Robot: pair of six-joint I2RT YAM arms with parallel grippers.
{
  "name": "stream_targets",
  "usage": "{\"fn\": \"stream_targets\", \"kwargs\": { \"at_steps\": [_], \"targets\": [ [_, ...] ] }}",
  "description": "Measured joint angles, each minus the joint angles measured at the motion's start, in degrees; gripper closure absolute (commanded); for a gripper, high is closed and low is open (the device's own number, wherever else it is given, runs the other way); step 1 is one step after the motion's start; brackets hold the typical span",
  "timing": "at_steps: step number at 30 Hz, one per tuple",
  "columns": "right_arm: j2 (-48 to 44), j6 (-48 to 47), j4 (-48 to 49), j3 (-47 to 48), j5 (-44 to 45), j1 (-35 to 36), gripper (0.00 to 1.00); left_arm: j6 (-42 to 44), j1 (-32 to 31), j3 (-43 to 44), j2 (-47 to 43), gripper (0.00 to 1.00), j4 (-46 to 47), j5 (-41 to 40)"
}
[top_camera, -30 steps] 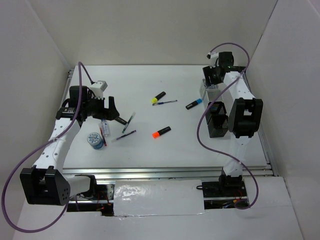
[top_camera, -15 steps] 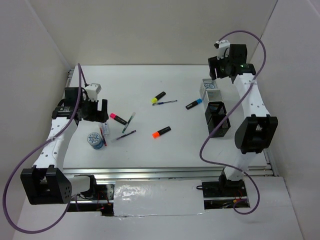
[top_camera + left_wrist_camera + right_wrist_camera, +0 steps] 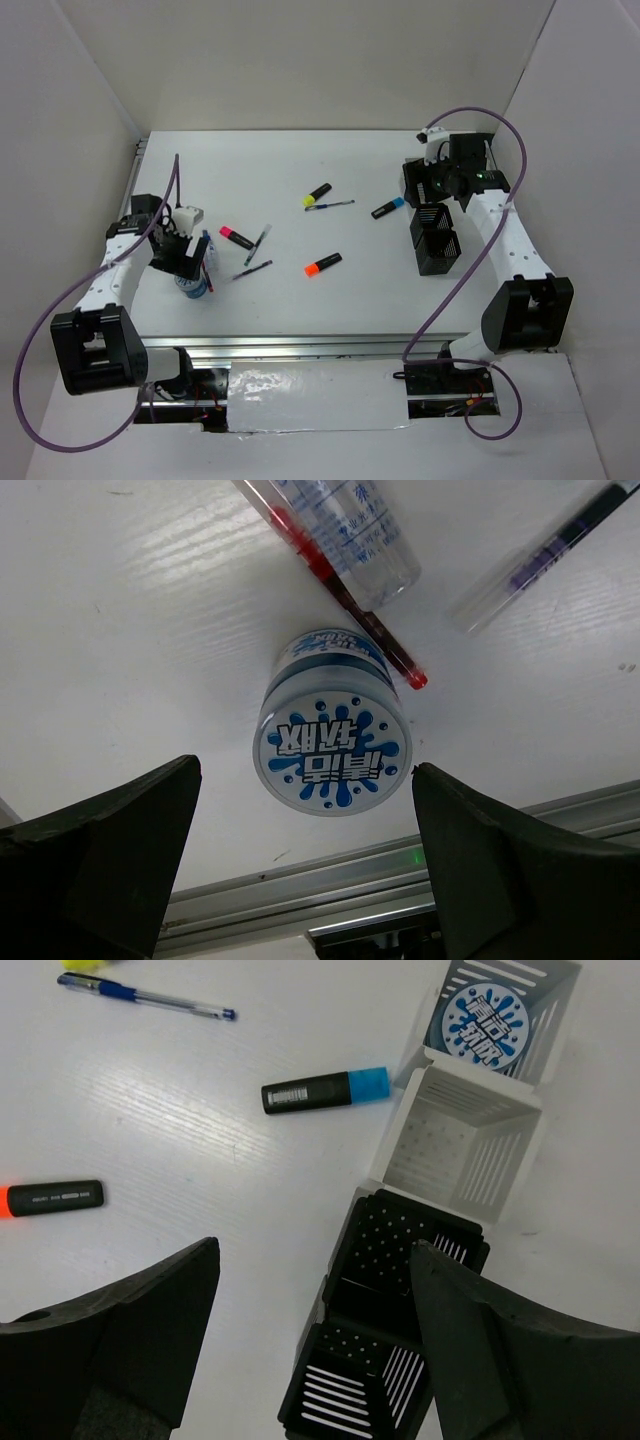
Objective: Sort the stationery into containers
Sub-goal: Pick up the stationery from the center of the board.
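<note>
A blue-white tub stands on the table near the front rail, and my open left gripper point(image 3: 305, 772) hovers over it with a finger on either side, not touching. In the top view the left gripper point(image 3: 186, 262) covers part of that tub. A red pen point(image 3: 345, 595) and a clear bottle point(image 3: 352, 528) lie just beyond it. My right gripper point(image 3: 315, 1250) hangs open and empty above the containers: a pale bin point(image 3: 545, 1000) holding another tub, an empty white bin point(image 3: 465, 1145), and two black bins point(image 3: 415, 1250).
Loose on the table lie a blue-capped highlighter point(image 3: 388, 208), an orange one point(image 3: 322, 264), a yellow one point(image 3: 317, 193), a pink one point(image 3: 236, 237), a blue pen point(image 3: 330, 205) and two thin pens point(image 3: 256, 255). White walls enclose the table.
My left gripper has come down and toward the front edge over the tub, uncovering the pink highlighter. My right gripper has drawn back from the far bins and its jaws stand wider.
</note>
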Motion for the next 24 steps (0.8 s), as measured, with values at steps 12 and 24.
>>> {"fn": "stream_targets", "kwargs": {
  "at_steps": [12,24],
  "targets": [
    [0.0,2.1,0.0,-0.4,-1.6,0.1,0.17,2.8,0.0,-3.3,1.4,0.01,0.8,0.0],
    [0.0,2.5,0.2,-0.6,-1.9,0.1,0.17,5.3,-1.4,-3.6,2.4,0.57,2.3,0.9]
  ]
}}
